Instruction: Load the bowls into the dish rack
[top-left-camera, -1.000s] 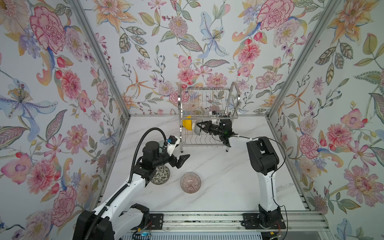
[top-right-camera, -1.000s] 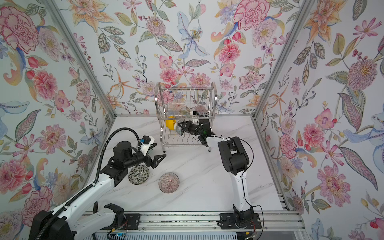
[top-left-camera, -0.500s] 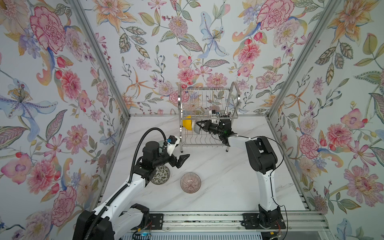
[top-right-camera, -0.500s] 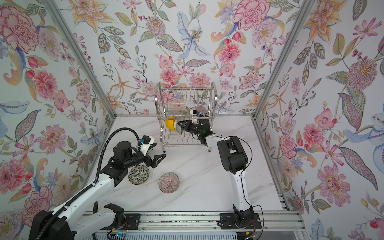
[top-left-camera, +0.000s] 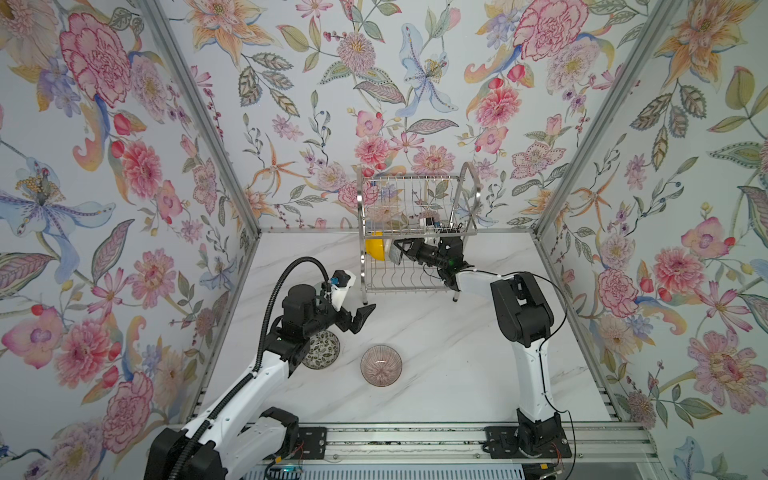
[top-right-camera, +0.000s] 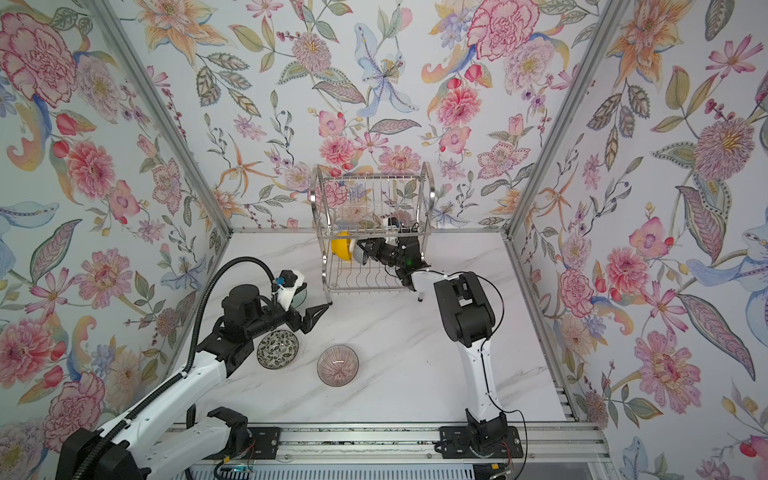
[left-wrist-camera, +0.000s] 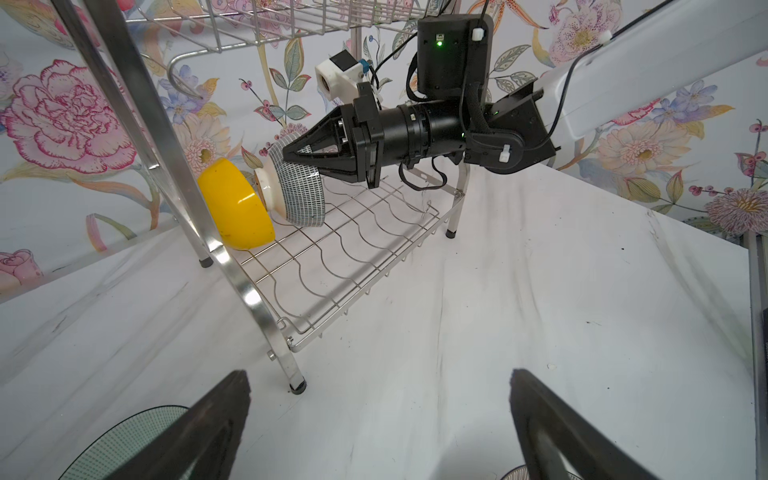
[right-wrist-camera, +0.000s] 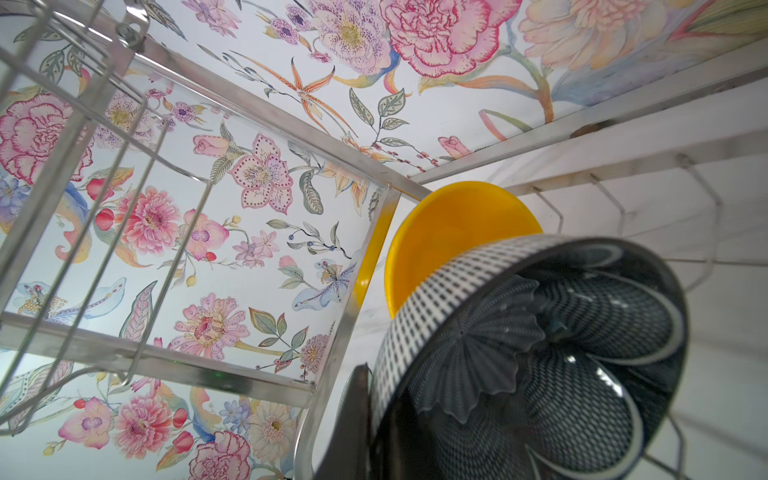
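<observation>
- Upper centre in both top views: right gripper (top-left-camera: 400, 250) pinches navy bowl (left-wrist-camera: 301, 195) inside dish rack's (top-left-camera: 415, 195) lower tier, beside yellow bowl (top-left-camera: 374, 248).
- Centre-left: left gripper (top-left-camera: 360, 318) spread wide above table (top-left-camera: 440, 374).
- Lower centre: speckled bowl (top-left-camera: 326, 351), pink bowl (top-left-camera: 381, 365); open room rightward.

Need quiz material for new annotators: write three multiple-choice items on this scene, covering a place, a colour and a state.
1. Where is the pink ribbed bowl? A. on the table B. upper rack tier C. lower rack tier
2. Which bowl do the right jaws hold? A. yellow bowl B. dark navy bowl C. pale green bowl
3. The left jaws are: A. open, empty B. shut on a bowl C. shut, empty
Key: 1 A, it sits there, upright; 2 B, they pinch its rim; 3 A, nothing lies between them.
</observation>
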